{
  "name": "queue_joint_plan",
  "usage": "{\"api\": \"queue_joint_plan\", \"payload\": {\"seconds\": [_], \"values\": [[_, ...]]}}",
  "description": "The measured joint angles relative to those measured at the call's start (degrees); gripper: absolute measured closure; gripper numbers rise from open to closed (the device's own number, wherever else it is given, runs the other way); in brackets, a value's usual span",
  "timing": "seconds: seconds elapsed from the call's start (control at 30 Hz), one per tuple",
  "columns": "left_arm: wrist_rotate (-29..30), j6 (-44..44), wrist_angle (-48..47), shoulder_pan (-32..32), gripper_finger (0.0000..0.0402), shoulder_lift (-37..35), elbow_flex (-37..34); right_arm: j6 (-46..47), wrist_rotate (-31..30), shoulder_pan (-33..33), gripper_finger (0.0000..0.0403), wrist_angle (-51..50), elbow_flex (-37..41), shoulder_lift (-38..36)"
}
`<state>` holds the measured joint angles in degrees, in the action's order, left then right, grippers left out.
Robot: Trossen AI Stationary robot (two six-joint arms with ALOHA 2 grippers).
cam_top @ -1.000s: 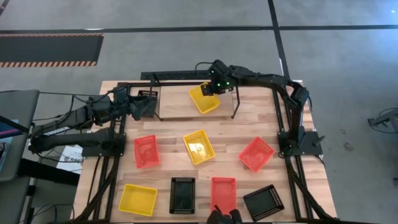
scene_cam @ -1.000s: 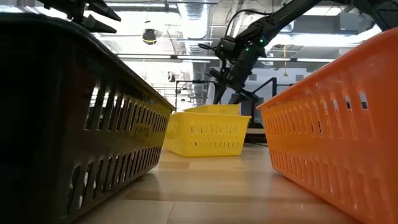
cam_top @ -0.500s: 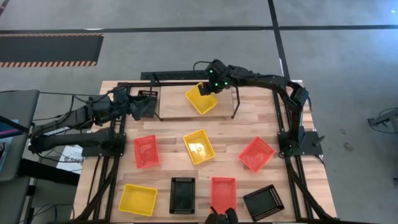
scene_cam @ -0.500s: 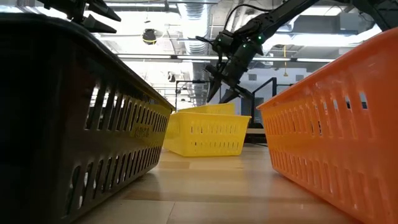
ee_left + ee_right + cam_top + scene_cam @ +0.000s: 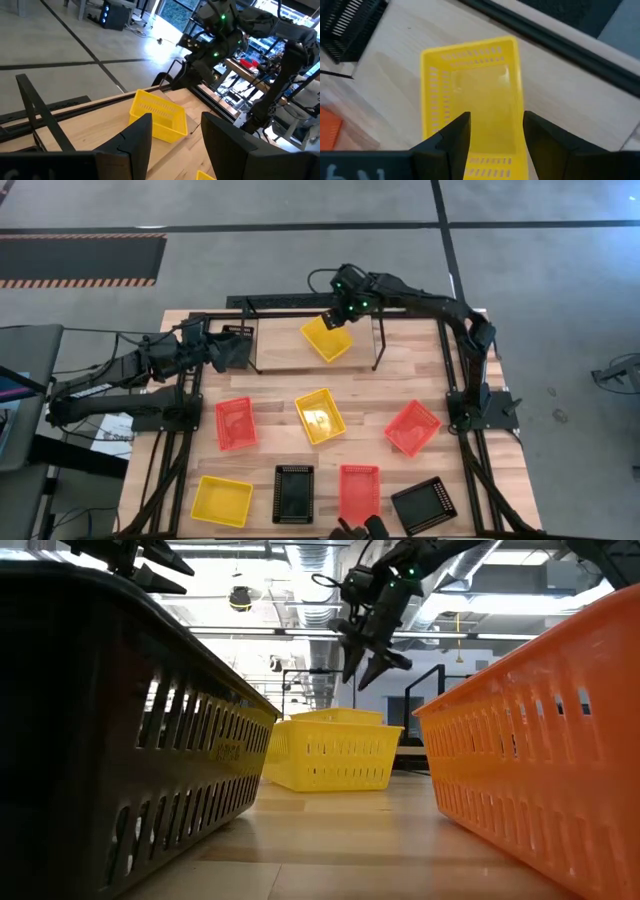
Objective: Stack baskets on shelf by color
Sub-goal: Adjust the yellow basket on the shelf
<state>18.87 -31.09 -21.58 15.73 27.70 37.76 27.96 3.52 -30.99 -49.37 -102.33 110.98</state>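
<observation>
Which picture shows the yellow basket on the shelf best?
The right wrist view: the yellow basket fills it, seen from above. The high view shows it small inside the shelf; the left wrist view side-on; the low view barely.

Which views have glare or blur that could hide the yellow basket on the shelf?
Low view: near black basket and orange basket loom blurred; bright ceiling lights behind. Right wrist view: a pale sheen on the yellow basket floor, outline clear. High view: even light, nothing hidden.

- The wooden table (image 5: 400,375) holds the black shelf (image 5: 378,345) at its far edge — one yellow basket (image 5: 326,340) sits there.
- Nearer lie three red baskets (image 5: 236,423), two more yellow, two black.
</observation>
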Motion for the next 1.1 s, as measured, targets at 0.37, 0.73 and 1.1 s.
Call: {"api": "queue_joint_plan", "payload": {"seconds": [0.37, 0.73, 1.1], "values": [[0.0, 0.0, 0.0, 0.0, 0.0244, 0.0, 0.0, -5.7, 0.9, 2.8, 0.0387, 1.3, -0.2, 0.0], [0.0, -0.1, 0.0, 0.0, 0.0244, 0.0, 0.0, -7.1, 1.0, 2.7, 0.0400, -3.8, -0.2, 2.8], [-0.2, -1.7, -1.6, 0.0, 0.0244, 0.0, 0.0, -9.1, 0.2, 3.7, 0.0401, -6.6, -0.3, 9.6]]}}
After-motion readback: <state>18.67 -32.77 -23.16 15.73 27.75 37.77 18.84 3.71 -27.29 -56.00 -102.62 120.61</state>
